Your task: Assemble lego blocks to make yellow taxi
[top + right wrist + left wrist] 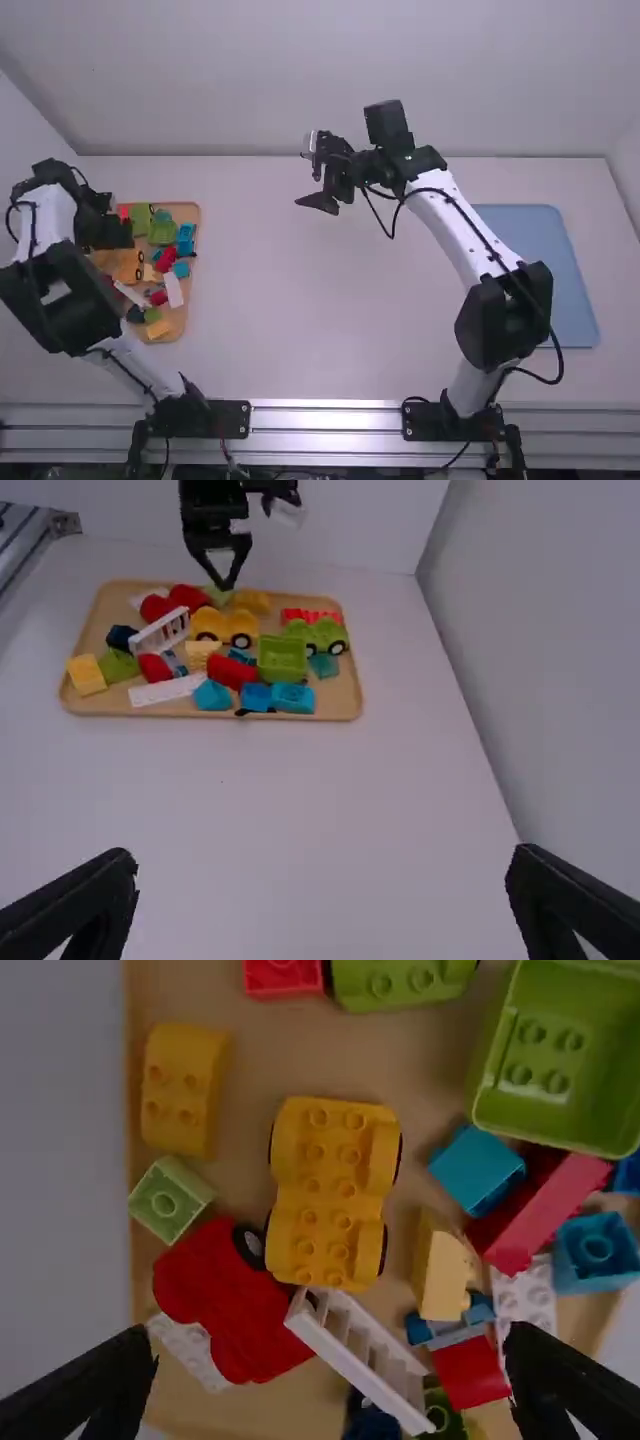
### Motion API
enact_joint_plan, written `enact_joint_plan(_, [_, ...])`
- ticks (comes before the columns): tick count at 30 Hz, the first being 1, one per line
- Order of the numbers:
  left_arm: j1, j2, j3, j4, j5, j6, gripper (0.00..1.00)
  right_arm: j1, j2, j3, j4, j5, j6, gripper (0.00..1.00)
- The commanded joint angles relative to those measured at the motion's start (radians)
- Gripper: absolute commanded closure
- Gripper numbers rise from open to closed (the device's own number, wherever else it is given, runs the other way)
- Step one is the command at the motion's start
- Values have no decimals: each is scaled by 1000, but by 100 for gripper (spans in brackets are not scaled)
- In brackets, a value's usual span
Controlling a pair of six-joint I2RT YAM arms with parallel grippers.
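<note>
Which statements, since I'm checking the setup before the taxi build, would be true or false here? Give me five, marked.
1. The yellow toy car base with black wheels lies in the tan tray. True.
2. The left gripper's fingers are shut on a red block. False: they are open, with nothing between them.
3. The flat blue rectangular tray is on the table's right side. True.
4. The open green box-shaped block is outside the tan tray. False: it is inside.
5. The right gripper's fingers are apart and empty. True.
</note>
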Motion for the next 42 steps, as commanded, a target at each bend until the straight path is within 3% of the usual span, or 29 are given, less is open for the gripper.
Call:
enact_joint_plan(1, [2, 47, -25, -1, -71, 27, 7, 3, -16, 19, -2, -7, 6, 1])
enact_joint_plan(5, [39, 86, -32, 2, 10, 35, 13, 3, -16, 19, -7, -6, 7, 1])
enact_joint_plan(16, [56, 134, -93, 82, 82, 81, 15, 4, -16, 19, -7, -6, 7, 1])
enact_joint_plan(23, [57, 134, -171, 160, 13, 65, 19, 4, -16, 19, -5, -7, 6, 1])
enact_joint_plan(30, [56, 134, -183, 191, 78, 64, 25, 3, -16, 19, -5, -6, 6, 1])
enact_joint_plan(42, [57, 134, -213, 220, 74, 57, 22, -5, -16, 19, -6, -6, 6, 1])
